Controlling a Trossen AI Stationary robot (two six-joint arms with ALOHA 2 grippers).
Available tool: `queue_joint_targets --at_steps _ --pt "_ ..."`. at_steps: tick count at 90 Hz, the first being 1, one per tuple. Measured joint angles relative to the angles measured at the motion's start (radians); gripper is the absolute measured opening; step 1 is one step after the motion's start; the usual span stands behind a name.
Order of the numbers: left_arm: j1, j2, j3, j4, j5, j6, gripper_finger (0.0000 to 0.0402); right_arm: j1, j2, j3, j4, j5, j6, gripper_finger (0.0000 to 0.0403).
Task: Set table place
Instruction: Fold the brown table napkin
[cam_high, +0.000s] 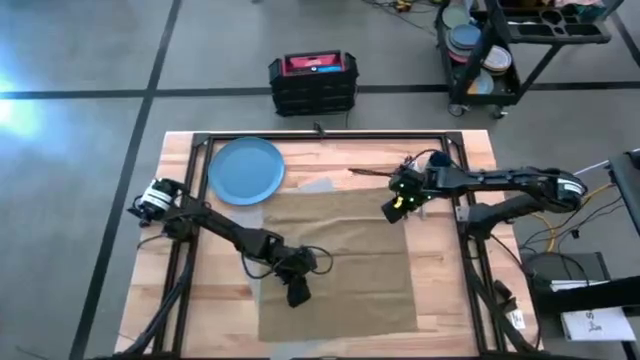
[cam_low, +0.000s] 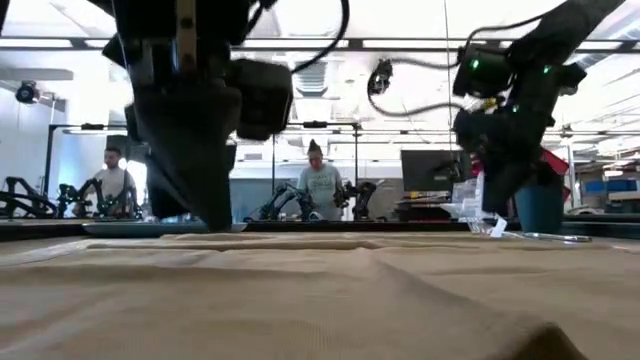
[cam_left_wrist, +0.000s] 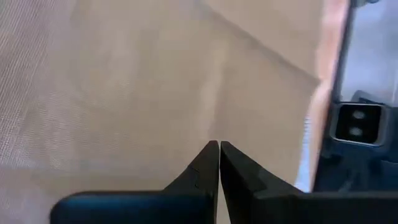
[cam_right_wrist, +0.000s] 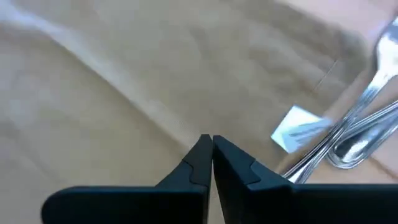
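The tan cloth (cam_high: 340, 260) lies spread flat over the middle of the counter (cam_high: 450, 290), with nothing set on it. The blue plate (cam_high: 246, 170) sits just off the cloth's far-left corner, overlapping it slightly, and the cutlery (cam_right_wrist: 354, 134) lies beside the cloth's far-right edge. So the place is barely begun: plate and cutlery are not yet placed. The left tool (cam_high: 298, 294) rests over the cloth's near-left part, fingers pressed together, empty. The right tool (cam_high: 392, 210) hangs at the cloth's far-right edge, likewise pinched together, empty.
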Motion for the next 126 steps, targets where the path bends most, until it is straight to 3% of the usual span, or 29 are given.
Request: queue_joint_targets --at_steps 25,45,60,75,95,107,126 --pt "0.079 -0.147 0.0 -0.144 -0.151 0.094 0.0 0.0 -0.149 0.001 -0.002 0.014 0.07 0.0" --pt "0.295 -0.246 0.0 -0.348 -0.312 0.235 0.0 0.002 -0.172 0.003 0.003 0.024 0.107 0.0" --pt "0.518 -0.243 0.0 -0.514 -0.314 0.357 0.0 0.004 -0.148 0.001 0.002 0.027 0.137 0.0" --pt "0.693 -0.222 0.0 -0.608 -0.252 0.49 0.0 0.005 -0.099 -0.003 0.001 0.041 0.149 0.0" --pt "0.818 -0.218 0.0 -0.615 -0.249 0.61 0.0 0.011 -0.02 -0.003 0.019 0.051 0.154 0.0" --pt "0.88 -0.189 0.0 -0.604 -0.196 0.662 0.0 0.011 0.019 -0.002 0.054 0.051 0.152 0.0" --pt "0.972 -0.089 0.0 -0.597 -0.262 0.676 0.0 0.011 0.044 -0.001 0.076 0.048 0.153 0.0"
